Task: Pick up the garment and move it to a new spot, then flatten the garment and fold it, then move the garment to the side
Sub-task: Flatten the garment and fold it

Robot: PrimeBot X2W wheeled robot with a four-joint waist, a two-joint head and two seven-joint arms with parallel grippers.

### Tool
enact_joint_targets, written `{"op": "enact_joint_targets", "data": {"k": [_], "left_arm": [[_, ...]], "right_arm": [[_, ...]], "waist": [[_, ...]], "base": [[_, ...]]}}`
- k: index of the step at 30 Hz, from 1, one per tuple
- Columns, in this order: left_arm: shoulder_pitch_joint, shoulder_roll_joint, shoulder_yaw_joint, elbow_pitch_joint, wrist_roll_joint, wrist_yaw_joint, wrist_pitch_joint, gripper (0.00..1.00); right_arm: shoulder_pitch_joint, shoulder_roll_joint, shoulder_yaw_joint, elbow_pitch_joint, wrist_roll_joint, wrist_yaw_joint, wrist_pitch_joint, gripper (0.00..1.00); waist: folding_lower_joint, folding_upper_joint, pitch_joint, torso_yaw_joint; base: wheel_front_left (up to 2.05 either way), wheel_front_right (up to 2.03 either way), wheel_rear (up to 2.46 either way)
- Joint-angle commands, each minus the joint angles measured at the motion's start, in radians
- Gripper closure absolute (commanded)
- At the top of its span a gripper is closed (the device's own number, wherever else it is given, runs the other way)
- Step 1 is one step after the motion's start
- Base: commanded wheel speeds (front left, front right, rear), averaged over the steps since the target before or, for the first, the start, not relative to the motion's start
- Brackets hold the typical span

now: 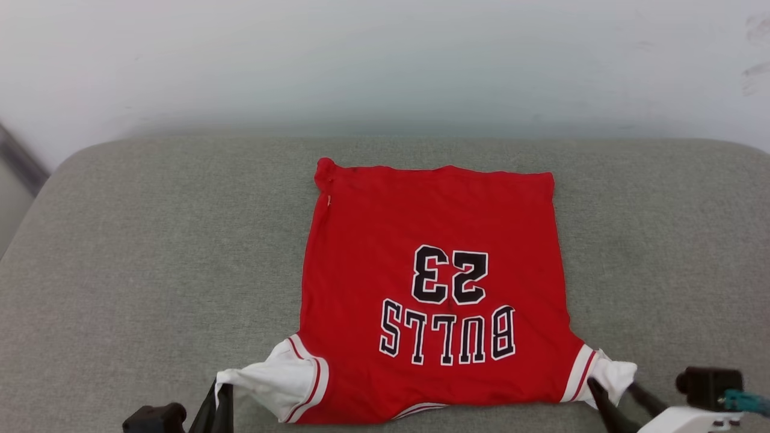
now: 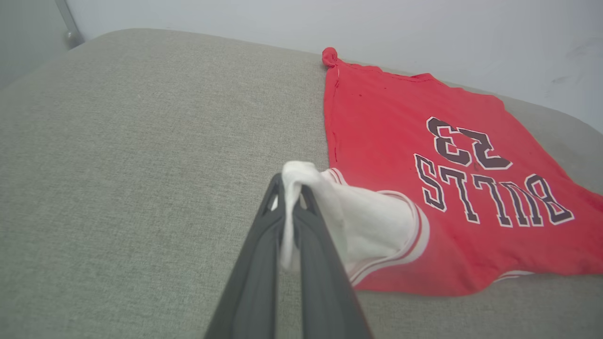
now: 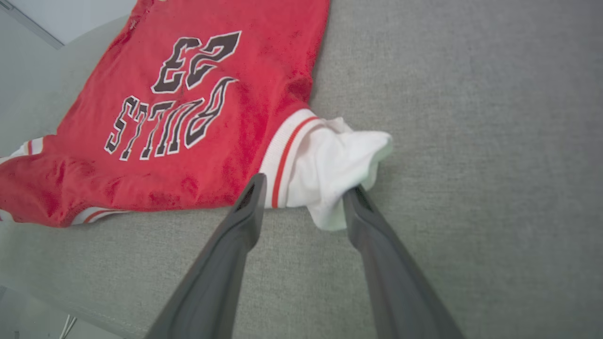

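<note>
Limp and light by its look, the red soft-fabric jersey shirt with white sleeves [image 1: 433, 210] lies flat at lower centre on the grey woven cushion [image 1: 150, 270], best held by its sleeves: the left gripper [image 2: 289, 186] pinches one, the right gripper [image 3: 304, 188] gapes astride the other.

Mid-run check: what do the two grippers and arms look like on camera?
Left gripper: two long, slim, dark grey fingers tapering to narrow tips, no markings visible. Right gripper: the same dark tapered pair. In the head view, a boxy black mount sits above the right arm's pale forearm, with a teal cable beside it.
</note>
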Motion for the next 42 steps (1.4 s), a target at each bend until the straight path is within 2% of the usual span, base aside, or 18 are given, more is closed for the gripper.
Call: {"op": "enact_joint_targets", "data": {"k": [1, 6, 10, 11, 16, 24, 27, 31, 34, 39, 41, 42], "left_arm": [[-0.017, 0.001, -0.001, -0.001, 0.009, 0.001, -0.006, 1.00], [-0.049, 0.014, -0.018, -0.022, 0.038, 0.001, -0.007, 1.00], [-0.075, 0.021, -0.028, -0.054, 0.059, 0.005, -0.003, 1.00], [-0.104, 0.019, -0.036, -0.077, 0.071, 0.006, -0.008, 1.00], [-0.185, -0.006, -0.065, -0.099, 0.093, -0.007, -0.034, 1.00], [-0.297, -0.058, -0.110, -0.087, 0.110, -0.032, -0.101, 1.00], [-0.329, -0.073, -0.121, -0.082, 0.114, -0.041, -0.123, 1.00], [-0.379, -0.086, -0.142, -0.069, 0.121, -0.059, -0.146, 1.00], [-0.401, -0.094, -0.149, -0.058, 0.122, -0.066, -0.156, 1.00], [-0.415, -0.100, -0.152, -0.037, 0.115, -0.069, -0.168, 1.00], [-0.419, -0.101, -0.152, -0.026, 0.113, -0.071, -0.170, 1.00], [-0.422, -0.102, -0.152, -0.021, 0.112, -0.072, -0.172, 1.00]], "right_arm": [[-0.002, 0.000, -0.008, -0.019, -0.007, 0.000, -0.014, 0.00], [-0.081, -0.015, -0.050, -0.093, -0.015, 0.000, -0.061, 0.00], [-0.213, -0.038, -0.109, -0.029, -0.003, 0.000, -0.064, 0.00], [-0.355, -0.071, -0.134, 0.086, 0.007, 0.000, -0.046, 0.00], [-0.614, -0.136, -0.151, 0.289, 0.039, 0.000, 0.062, 0.00], [-0.964, -0.231, -0.119, 0.507, 0.028, 0.000, 0.368, 0.00], [-1.062, -0.242, -0.120, 0.553, 0.006, 0.000, 0.463, 0.00], [-1.162, -0.241, -0.119, 0.598, -0.030, 0.000, 0.533, 0.00], [-1.184, -0.232, -0.122, 0.632, -0.045, 0.000, 0.544, 0.00], [-1.145, -0.185, -0.127, 0.741, -0.059, 0.000, 0.622, 0.00], [-1.133, -0.180, -0.136, 0.771, -0.068, 0.000, 0.643, 0.75], [-1.132, -0.180, -0.143, 0.780, -0.075, 0.000, 0.647, 1.00]], "waist": [[0.0001, -0.0001, -0.003, 0.004], [0.0001, -0.0001, -0.004, 0.019], [0.0001, -0.0001, 0.024, 0.039], [0.0001, -0.0001, 0.070, 0.059], [0.0001, -0.0001, 0.196, 0.122], [0.0001, -0.0001, 0.373, 0.210], [0.0001, -0.0001, 0.424, 0.233], [0.0001, -0.0001, 0.493, 0.264], [0.0001, -0.0001, 0.517, 0.274], [0.0001, -0.0001, 0.528, 0.278], [0.0001, -0.0001, 0.526, 0.281], [0.0001, -0.0001, 0.523, 0.281]], "base": [[0.00, 0.00, 0.00], [0.00, 0.00, 0.00], [0.00, 0.00, 0.00], [0.00, 0.00, 0.00], [0.00, 0.00, 0.00], [0.00, 0.00, 0.00], [0.00, 0.00, 0.00], [0.00, 0.00, 0.00], [0.00, 0.00, 0.00], [0.00, 0.00, 0.00], [0.00, 0.00, 0.00], [0.00, 0.00, 0.00]]}}
